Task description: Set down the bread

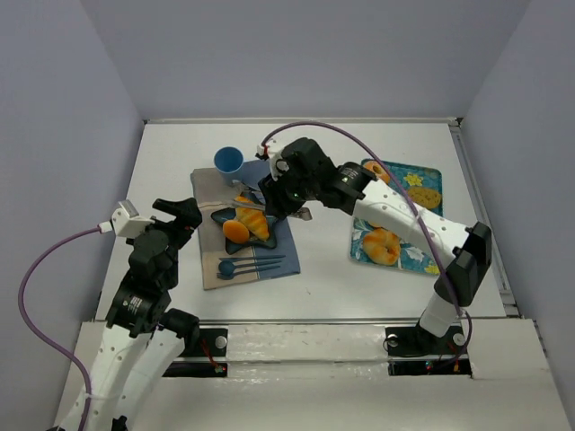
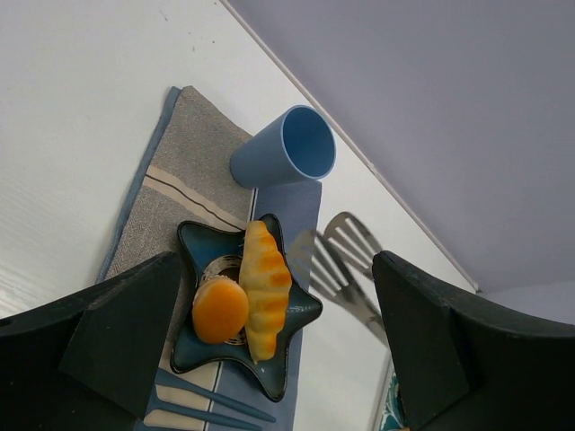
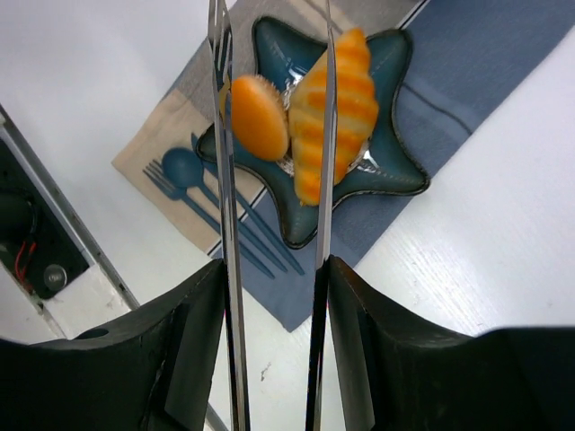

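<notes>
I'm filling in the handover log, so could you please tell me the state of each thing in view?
right hand: shut on tongs
tongs: open, gripping nothing, over the plate
long bread: lying on the plate
round bun: lying on the plate
plate: holding both breads
cup: upright
floral tray: holding more breads
left hand: open, empty
</notes>
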Available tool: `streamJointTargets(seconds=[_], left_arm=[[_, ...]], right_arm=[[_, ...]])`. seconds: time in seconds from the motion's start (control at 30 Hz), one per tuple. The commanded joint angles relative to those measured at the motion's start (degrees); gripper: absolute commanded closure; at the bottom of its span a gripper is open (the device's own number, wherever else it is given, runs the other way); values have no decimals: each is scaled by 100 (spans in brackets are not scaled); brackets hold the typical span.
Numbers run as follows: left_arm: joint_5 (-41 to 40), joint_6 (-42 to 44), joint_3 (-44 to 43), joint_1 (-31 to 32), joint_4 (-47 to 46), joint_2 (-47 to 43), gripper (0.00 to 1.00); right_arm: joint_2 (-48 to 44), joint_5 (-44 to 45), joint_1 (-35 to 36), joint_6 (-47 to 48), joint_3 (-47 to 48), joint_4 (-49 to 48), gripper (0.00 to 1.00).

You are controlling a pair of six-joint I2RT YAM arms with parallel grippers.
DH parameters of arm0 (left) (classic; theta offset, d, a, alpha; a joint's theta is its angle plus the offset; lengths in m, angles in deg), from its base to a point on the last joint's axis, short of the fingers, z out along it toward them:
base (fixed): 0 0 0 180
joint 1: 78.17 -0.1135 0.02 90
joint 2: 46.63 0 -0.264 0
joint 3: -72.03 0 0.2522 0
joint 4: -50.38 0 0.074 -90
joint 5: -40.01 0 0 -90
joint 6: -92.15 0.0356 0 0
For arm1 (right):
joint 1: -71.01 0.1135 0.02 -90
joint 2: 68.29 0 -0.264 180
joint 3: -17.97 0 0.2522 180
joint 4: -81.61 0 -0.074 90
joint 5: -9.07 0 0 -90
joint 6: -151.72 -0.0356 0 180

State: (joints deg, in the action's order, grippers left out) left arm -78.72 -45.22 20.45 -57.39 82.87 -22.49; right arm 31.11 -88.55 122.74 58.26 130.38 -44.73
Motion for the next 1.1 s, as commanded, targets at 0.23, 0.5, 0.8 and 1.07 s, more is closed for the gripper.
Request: streamJointTargets(seconds=[0.23,0.5,0.8,1.07], left_arm=[[-80,-61,100,-21,-184,-32,1],[-256,-79,82,-21,-202,222,1],[-326,-79,73,-21,-237,477,1],[-300,-79,-6,-21,-202,504,1]], right_arm=[[-711,1482,-1541,-1076,-513,-1010,50],[535,1861,-2447,-1332,-498,-1547,50],[1793,1913,-2448,-1507,-144,-1678,45],[1321,1702,-2448,-1473,-513,-1757,0]])
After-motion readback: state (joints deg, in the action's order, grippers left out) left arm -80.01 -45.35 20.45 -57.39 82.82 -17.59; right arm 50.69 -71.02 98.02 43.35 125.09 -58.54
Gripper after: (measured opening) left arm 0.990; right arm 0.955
